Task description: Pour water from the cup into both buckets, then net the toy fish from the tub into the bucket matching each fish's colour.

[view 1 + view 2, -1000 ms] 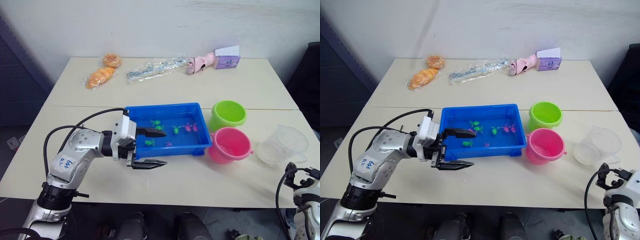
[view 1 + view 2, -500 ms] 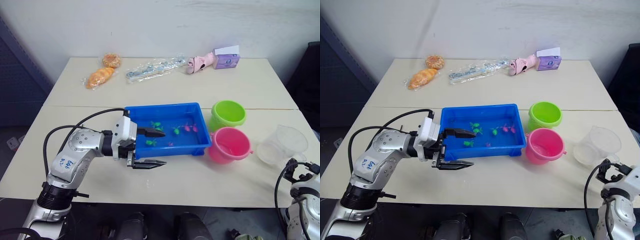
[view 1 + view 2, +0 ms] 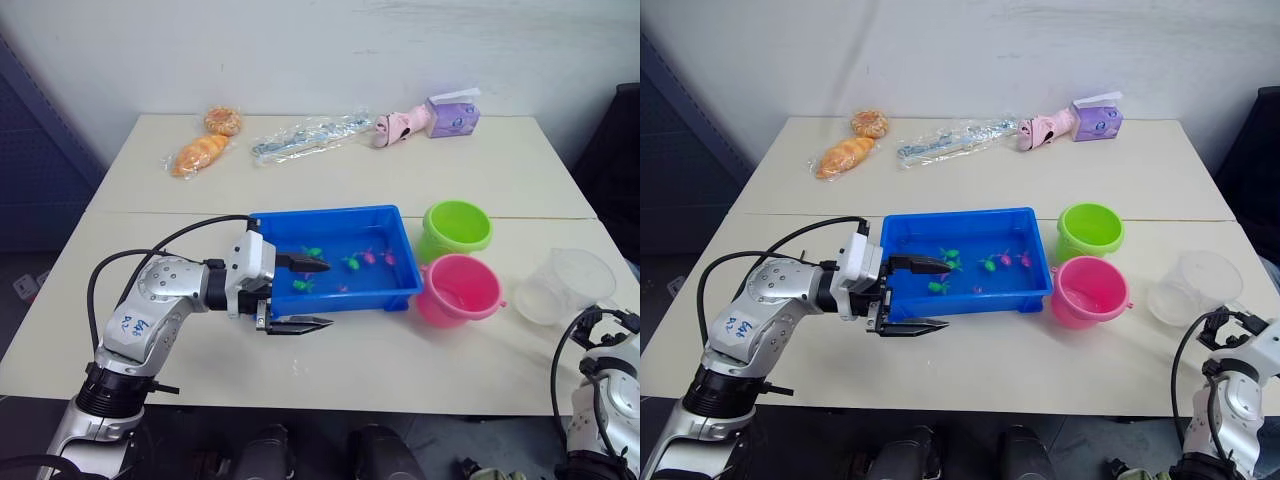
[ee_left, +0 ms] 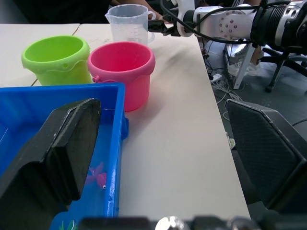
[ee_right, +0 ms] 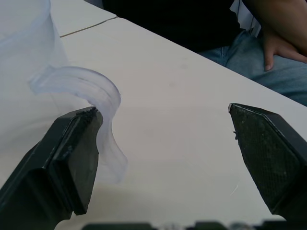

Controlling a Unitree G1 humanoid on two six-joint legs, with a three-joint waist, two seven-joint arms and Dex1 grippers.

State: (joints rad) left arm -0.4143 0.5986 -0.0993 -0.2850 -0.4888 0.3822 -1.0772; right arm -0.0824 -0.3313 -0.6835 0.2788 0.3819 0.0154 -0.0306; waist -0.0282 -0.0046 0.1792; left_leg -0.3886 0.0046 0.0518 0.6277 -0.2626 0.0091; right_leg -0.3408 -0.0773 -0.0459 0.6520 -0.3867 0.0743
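Observation:
The blue tub (image 3: 330,216) sits mid-table with several small green and pink toy fish (image 3: 351,262) in it. My left gripper (image 3: 326,294) is open at the tub's near left corner, one finger above the tub and the other over the table in front. The lime green bucket (image 3: 457,228) and the pink bucket (image 3: 458,290) stand just right of the tub. The clear cup (image 3: 566,287) stands further right. My right gripper (image 5: 163,158) is open beside it, one finger (image 5: 72,153) next to the cup's handle (image 5: 96,96).
At the table's far edge lie two bread pieces (image 3: 200,153), a clear plastic bag (image 3: 310,137), a pink toy (image 3: 398,127) and a purple box (image 3: 452,117). A person (image 5: 268,43) sits beyond the table's right edge, close to the cup.
My right gripper has moved closer to the cup's near side. The left gripper has hardly moved.

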